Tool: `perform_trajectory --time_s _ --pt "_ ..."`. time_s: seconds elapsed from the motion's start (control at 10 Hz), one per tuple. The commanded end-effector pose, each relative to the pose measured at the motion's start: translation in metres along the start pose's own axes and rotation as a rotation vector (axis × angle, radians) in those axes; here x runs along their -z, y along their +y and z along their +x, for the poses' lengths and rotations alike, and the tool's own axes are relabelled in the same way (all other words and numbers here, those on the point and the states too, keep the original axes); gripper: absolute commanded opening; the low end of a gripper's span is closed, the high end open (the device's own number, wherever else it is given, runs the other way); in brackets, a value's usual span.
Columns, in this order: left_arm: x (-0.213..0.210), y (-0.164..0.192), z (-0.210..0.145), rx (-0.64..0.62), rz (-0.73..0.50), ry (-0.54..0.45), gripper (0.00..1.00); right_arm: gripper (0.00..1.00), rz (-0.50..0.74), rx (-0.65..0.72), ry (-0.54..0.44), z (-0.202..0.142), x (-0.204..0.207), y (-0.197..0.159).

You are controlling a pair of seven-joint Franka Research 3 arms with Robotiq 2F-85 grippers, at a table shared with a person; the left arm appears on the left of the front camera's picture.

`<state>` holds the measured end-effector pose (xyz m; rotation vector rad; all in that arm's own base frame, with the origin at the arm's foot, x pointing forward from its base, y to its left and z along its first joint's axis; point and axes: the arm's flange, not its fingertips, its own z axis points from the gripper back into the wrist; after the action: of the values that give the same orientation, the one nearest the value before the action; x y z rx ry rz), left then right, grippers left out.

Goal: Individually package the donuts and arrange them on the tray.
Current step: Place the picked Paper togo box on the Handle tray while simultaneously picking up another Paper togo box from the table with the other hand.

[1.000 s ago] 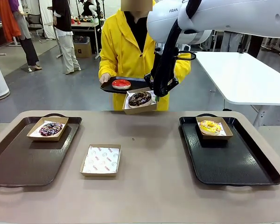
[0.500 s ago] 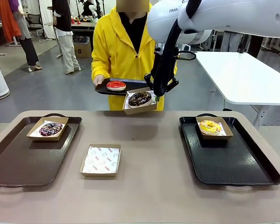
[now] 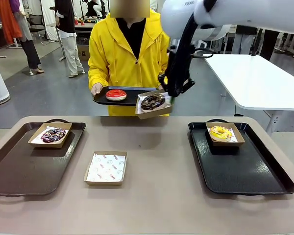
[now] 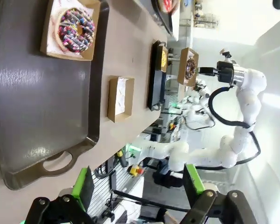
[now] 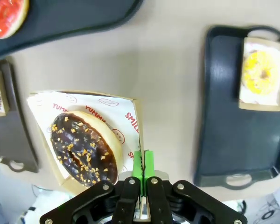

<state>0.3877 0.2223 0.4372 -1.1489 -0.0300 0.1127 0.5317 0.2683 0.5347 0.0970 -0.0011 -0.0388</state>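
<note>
My right gripper [image 3: 170,96] [image 5: 143,164] is shut on the rim of a paper-lined cardboard box [image 3: 154,110] that hangs tilted over the table's far edge. In the box lies a chocolate donut with pale crumbs [image 3: 153,102] [image 5: 84,147]. The yellow donut [image 3: 220,132] [image 5: 261,74] sits boxed at the back of the black tray [image 3: 245,171]. A donut with coloured sprinkles [image 3: 53,135] [image 4: 74,28] sits boxed on the brown tray [image 3: 19,169]. The red donut [image 3: 116,94] [image 5: 7,14] lies on a dark tray [image 3: 132,98] held by the person. My left gripper [image 4: 137,186] is open beyond the brown tray's near end.
An empty paper-lined box [image 3: 106,167] [image 4: 120,98] stands on the bare table between the two trays. The person in yellow stands at the far side, hand [image 3: 96,88] on the held tray. A white table [image 3: 255,78] is behind at right.
My right gripper has carried the boxed chocolate donut a little up and to the right. The person has stepped left with the tray and red donut.
</note>
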Motion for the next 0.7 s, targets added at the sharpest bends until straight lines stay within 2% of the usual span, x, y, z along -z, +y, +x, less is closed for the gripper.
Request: perform_trajectory --time_s 0.0,0.2,0.5,0.6 --pt "0.017 -0.058 -0.001 0.052 0.117 0.041 1.0 0.01 0.033 -0.016 -0.023 -0.042 -0.03 -0.069" --pt "0.039 -0.1 0.005 0.067 0.209 0.09 1.0 0.01 0.003 0.012 -0.048 -0.061 -0.036 -0.119" --pt "0.091 -0.154 0.003 0.101 0.356 0.126 1.0 0.01 -0.03 0.04 -0.001 -0.08 -0.016 -0.173" --pt "0.109 -0.167 -0.002 0.114 0.382 0.116 1.0 0.01 -0.041 0.002 0.005 -0.09 -0.002 -0.185"
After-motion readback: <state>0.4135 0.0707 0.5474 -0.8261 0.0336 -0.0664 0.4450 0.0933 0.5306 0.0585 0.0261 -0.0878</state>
